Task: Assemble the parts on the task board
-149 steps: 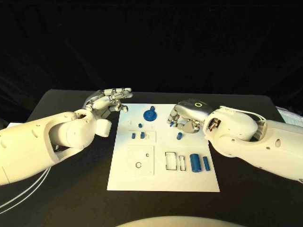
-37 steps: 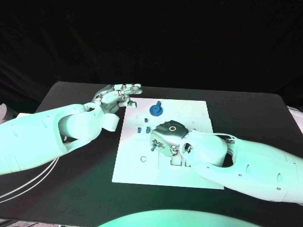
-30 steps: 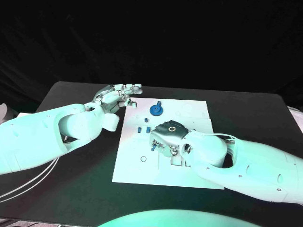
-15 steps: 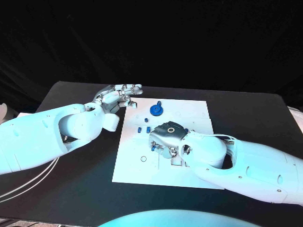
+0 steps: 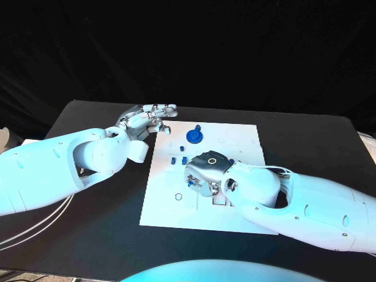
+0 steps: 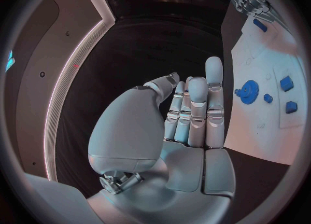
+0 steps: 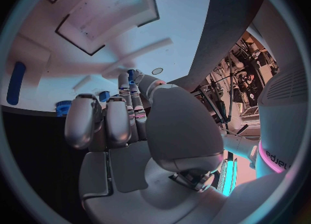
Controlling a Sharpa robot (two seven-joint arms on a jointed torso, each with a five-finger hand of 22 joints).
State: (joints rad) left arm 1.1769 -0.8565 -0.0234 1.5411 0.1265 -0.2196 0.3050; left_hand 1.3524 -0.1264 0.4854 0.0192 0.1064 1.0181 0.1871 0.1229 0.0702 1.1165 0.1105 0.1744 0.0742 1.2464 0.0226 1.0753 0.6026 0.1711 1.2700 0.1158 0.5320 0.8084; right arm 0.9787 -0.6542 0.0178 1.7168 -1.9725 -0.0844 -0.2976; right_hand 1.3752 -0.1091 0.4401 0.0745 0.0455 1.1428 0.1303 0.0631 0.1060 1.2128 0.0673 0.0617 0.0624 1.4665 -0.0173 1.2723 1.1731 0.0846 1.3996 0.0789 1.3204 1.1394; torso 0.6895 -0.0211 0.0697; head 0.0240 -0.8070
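A: Starting at the right hand (image 5: 207, 174): we see it fingers-down over the middle of the board (image 5: 239, 138), and in the wrist view a small blue peg (image 7: 130, 72) looks pinched at its fingertips.
B: Agreed, grasping the peg, we'd judge. Why there?
A: It's low over the recesses, so we guess it's there to seat the peg in one.
B: Left hand (image 5: 145, 120)?
A: Released, fingers straight, nothing in it, over the table (image 5: 324, 141) just beside the board's far left corner. We'd say parked clear of the work.
B: Counts?
A: We count one gear (image 5: 192, 137), one stud (image 6: 267, 98) and two blocks (image 5: 173, 159) side by side. Plus one cylinder (image 7: 16, 81). Anything under the right hand, we cannot tell.
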